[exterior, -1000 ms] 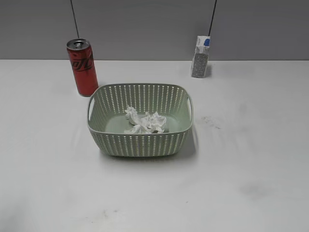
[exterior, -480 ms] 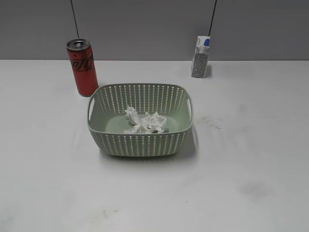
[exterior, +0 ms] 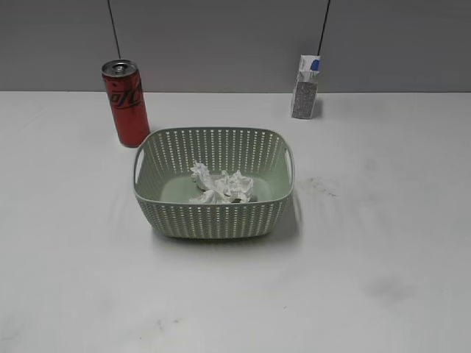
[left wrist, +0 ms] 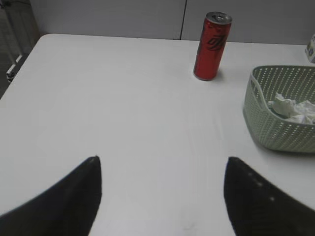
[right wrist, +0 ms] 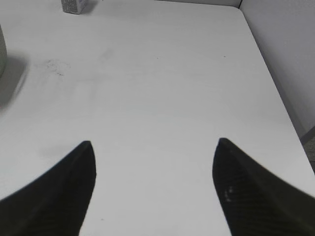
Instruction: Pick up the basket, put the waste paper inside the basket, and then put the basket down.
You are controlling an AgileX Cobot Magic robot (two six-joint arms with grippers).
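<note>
Both empty, left gripper (left wrist: 162, 169) and right gripper (right wrist: 153, 152) gape wide above the table (exterior: 383, 243).

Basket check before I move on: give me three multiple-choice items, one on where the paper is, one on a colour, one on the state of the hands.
1. Where is the waste paper?
A. on the table beside the can
B. inside the basket
C. held in a hand

2. What colour is the can?
A. red
B. blue
C. green

3. How are the two hands?
A. both shut on the basket
B. one shut on paper
C. both open and empty

Answers: B, the white wads lie on the basket floor. A, the can behind the basket's left corner is red. C, the left hand and the right hand show spread fingers over the bare table.
</note>
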